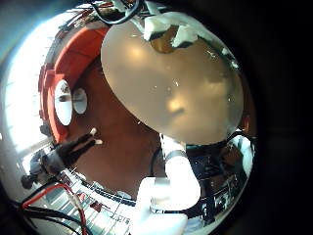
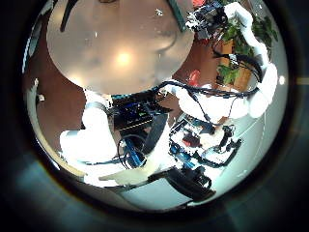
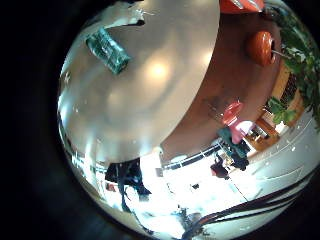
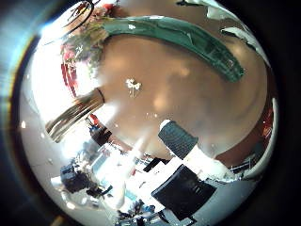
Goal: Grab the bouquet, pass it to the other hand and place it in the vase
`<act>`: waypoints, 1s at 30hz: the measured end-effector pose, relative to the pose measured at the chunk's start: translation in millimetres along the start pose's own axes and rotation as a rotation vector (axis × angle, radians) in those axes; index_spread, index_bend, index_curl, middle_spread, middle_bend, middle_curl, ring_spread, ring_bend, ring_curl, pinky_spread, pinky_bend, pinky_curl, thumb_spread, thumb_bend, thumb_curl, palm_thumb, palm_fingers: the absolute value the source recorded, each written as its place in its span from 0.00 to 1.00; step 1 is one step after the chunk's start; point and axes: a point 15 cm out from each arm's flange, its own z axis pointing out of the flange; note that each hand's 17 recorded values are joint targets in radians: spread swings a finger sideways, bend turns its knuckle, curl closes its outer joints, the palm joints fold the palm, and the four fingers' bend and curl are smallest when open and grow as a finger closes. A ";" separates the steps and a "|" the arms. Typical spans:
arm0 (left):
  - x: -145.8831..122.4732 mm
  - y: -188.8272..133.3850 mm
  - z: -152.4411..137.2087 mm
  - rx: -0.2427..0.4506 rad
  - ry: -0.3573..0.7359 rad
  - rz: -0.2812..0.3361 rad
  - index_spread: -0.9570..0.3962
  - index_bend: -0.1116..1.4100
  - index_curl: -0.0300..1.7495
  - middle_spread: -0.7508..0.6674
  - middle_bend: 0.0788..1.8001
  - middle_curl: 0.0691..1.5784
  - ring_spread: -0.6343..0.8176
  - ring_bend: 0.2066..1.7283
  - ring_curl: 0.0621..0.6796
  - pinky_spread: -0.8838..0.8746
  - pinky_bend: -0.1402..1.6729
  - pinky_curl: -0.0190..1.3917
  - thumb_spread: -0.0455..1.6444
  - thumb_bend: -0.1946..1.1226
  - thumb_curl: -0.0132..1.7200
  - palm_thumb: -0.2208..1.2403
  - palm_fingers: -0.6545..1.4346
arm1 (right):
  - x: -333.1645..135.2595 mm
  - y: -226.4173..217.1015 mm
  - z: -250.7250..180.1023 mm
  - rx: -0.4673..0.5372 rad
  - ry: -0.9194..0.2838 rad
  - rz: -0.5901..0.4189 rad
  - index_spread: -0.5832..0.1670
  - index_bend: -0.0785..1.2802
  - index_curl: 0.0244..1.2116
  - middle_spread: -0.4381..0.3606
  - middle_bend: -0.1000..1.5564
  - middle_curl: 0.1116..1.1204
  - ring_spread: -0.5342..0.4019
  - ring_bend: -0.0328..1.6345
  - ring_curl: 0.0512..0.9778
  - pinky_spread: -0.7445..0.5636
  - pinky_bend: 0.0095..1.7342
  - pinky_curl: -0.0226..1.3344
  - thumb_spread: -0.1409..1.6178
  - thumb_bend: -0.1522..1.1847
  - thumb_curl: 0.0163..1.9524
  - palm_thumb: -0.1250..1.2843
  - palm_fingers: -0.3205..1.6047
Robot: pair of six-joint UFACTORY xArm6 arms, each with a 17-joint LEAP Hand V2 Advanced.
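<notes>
Bouquet (image 4: 165,36) lying close across the palm of the right hand above the round table (image 4: 188,104), its blooms (image 4: 85,42) near the table's edge; finger posture of right hand and left hand cannot be told.

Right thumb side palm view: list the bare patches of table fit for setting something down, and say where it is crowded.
The table is bare across its broad middle, from the small scrap out to the far rim. It is crowded at one edge, where the bouquet and what looks like the vase sit near each other.
</notes>
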 end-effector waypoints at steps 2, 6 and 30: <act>0.0 -0.5 0.6 -0.003 0.001 0.001 0.66 0.20 0.24 0.71 0.06 0.17 0.78 0.19 0.17 0.79 0.18 0.22 0.70 0.13 0.16 0.22 0.43 | 0.3 -6.2 3.6 -0.005 0.000 0.006 0.59 0.21 0.31 0.55 0.36 0.35 0.45 0.53 0.27 0.64 0.44 0.04 0.69 0.10 0.20 0.48 0.28; 0.0 -1.2 0.7 -0.003 0.001 0.000 0.66 0.20 0.24 0.71 0.06 0.17 0.78 0.19 0.17 0.79 0.18 0.21 0.70 0.13 0.16 0.22 0.43 | 0.5 -19.0 11.9 -0.025 0.001 0.012 0.59 0.20 0.31 0.56 0.36 0.35 0.46 0.52 0.27 0.65 0.42 0.04 0.68 0.10 0.20 0.49 0.28; -1.4 -9.3 -1.0 -0.013 -0.001 -0.006 0.66 0.20 0.24 0.71 0.06 0.17 0.78 0.18 0.17 0.79 0.18 0.21 0.70 0.13 0.16 0.22 0.43 | -6.2 -61.9 48.8 -0.140 0.124 0.037 0.33 0.21 0.34 0.25 0.48 0.52 0.24 0.71 0.44 0.27 0.59 0.13 0.64 0.10 0.24 0.65 0.52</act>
